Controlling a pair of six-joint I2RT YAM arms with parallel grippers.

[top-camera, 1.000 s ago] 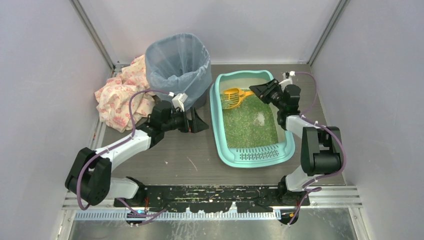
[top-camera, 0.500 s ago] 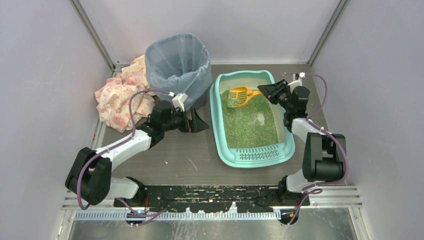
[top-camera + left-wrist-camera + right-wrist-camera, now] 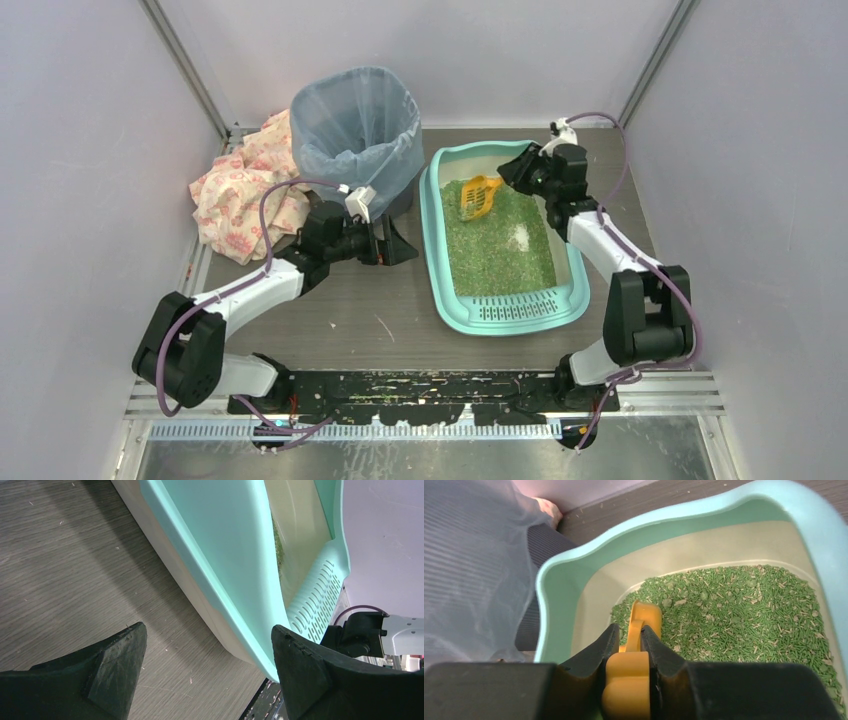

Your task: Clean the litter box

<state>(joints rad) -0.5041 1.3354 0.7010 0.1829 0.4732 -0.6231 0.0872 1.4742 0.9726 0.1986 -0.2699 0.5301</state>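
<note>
Green litter (image 3: 497,255) fills the box (image 3: 515,310), right on the desk (image 3: 330,310). Our right jaws clench the scoop (image 3: 478,195) in it; left jaws gape alongside. A white clump (image 3: 519,237) lies unscooped: cleaning seems barely begun.

The dark wood-grain table (image 3: 350,310) carries the teal litter box (image 3: 515,312) on its right half. Just left of the box's far end stands a bag-lined bin (image 3: 355,130). Farther left lies a crumpled flowered cloth (image 3: 235,190). Stray specks (image 3: 384,326) dot the boards left of the box.
</note>
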